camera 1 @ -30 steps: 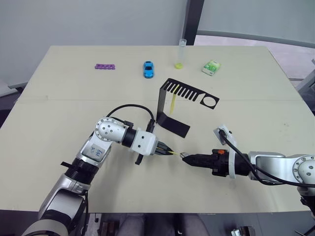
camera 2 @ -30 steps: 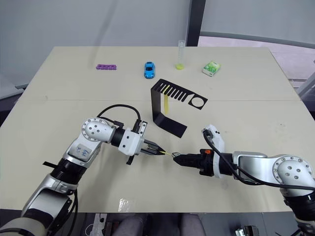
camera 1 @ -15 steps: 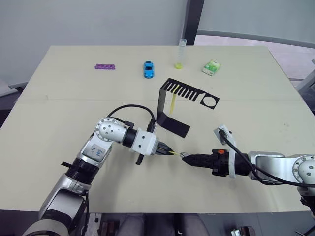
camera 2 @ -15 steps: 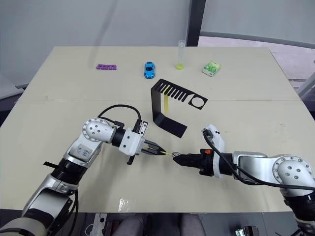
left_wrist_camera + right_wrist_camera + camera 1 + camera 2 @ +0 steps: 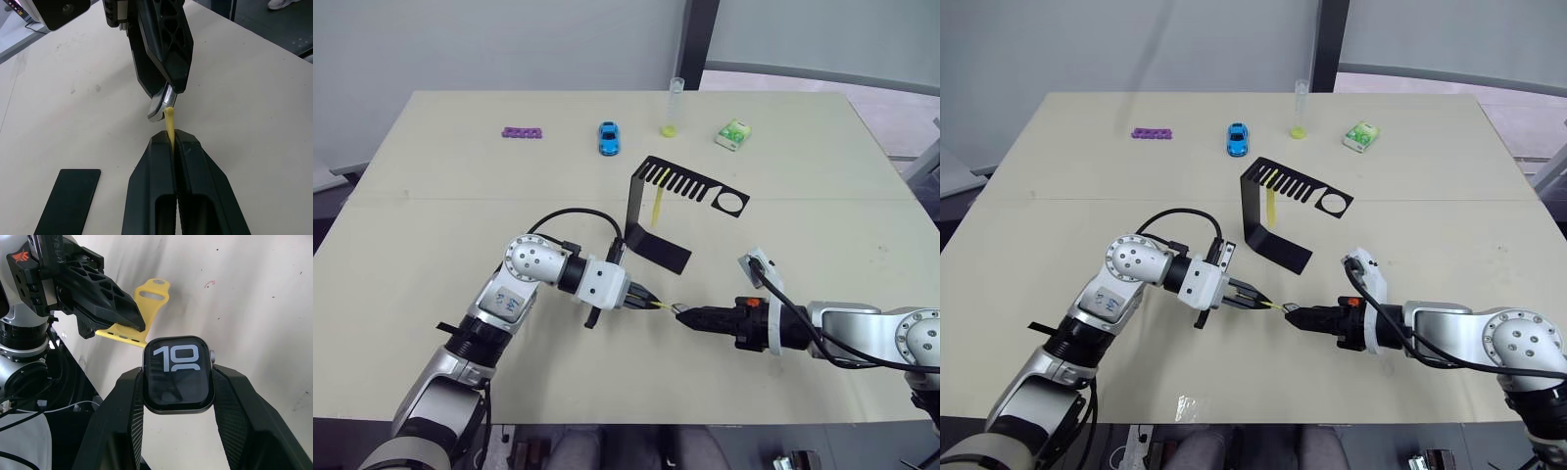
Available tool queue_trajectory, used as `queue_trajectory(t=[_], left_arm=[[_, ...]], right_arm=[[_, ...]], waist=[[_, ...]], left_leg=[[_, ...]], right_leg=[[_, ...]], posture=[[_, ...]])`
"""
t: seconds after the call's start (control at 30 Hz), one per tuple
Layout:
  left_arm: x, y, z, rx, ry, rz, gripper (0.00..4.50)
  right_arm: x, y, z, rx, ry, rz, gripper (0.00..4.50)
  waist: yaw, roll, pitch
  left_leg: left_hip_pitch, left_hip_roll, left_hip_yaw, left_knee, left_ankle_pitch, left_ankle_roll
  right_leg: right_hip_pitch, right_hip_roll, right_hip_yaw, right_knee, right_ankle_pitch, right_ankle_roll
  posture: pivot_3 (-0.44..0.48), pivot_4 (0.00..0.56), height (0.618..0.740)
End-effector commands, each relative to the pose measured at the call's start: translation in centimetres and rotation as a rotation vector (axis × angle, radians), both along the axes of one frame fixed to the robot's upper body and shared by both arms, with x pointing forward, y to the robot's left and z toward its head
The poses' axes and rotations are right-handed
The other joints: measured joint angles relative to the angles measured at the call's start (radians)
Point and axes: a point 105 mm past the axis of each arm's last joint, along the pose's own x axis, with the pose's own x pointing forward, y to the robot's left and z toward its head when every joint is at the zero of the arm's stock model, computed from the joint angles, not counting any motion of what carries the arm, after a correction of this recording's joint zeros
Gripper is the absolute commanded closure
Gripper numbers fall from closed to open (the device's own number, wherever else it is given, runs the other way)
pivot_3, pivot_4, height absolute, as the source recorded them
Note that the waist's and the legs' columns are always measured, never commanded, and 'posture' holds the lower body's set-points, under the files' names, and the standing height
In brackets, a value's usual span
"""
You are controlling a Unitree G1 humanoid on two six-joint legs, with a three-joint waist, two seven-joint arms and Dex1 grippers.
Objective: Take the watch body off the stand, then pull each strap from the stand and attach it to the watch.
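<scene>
**A:** Yellow strap (image 5: 169, 122) is clamped in the left gripper (image 5: 646, 300), jaws shut on it, a corner of its end sticking out towards the watch and a long part out past the side. Right gripper (image 5: 683, 314) has its jaws closed around the watch body (image 5: 178, 373), pinching its two sides. Both are held close over the desk (image 5: 431, 215), towards its near edge, roughly mid-width.

**B:** Orientation?

**A:** Strap's long axis runs across the left fingers, a corner of its end aimed at the watch body's edge, looks touching or nearly so. Watch screen faces the right wrist camera, digits upright; its strap slot faces the left gripper.

**B:** Risks?

**A:** My read: a small angular error makes the end ride over the case instead of sliding into the slot. Rubber could buckle if pushed end-on. A side load may twist the case in the right grip.

**B:** Further back?

**A:** Stand (image 5: 649, 211) sits mid-desk, second strap (image 5: 658, 201) hanging from its slotted arm, ring hole vacant. That one's not pulled yet.
</scene>
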Motion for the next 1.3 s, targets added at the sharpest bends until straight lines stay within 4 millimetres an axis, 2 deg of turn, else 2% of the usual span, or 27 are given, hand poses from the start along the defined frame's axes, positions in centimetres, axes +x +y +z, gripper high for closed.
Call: queue_trajectory(t=[0.03, 1.3], left_arm=[[-0.4, -0.6, 0.8, -0.02, -0.031, -0.023, 4.5], [-0.9, -1.8, 0.6, -0.045, -0.014, -0.034, 4.5]], right_arm=[[-0.2, 0.6, 1.4, 0.045, -0.046, 0.022, 3.0], [0.1, 0.9, 1.8, 0.066, -0.061, 0.022, 3.0]], waist=[[0.0, 0.0, 0.0], [0.0, 0.0, 0.0]], left_leg=[[0.0, 0.0, 0.0, 0.0, 0.0, 0.0], [0.0, 0.0, 0.0, 0.0, 0.0, 0.0]], right_leg=[[0.0, 0.0, 0.0, 0.0, 0.0, 0.0], [0.0, 0.0, 0.0, 0.0, 0.0, 0.0]], posture=[[0.0, 0.15, 0.74], [0.0, 0.15, 0.74]])
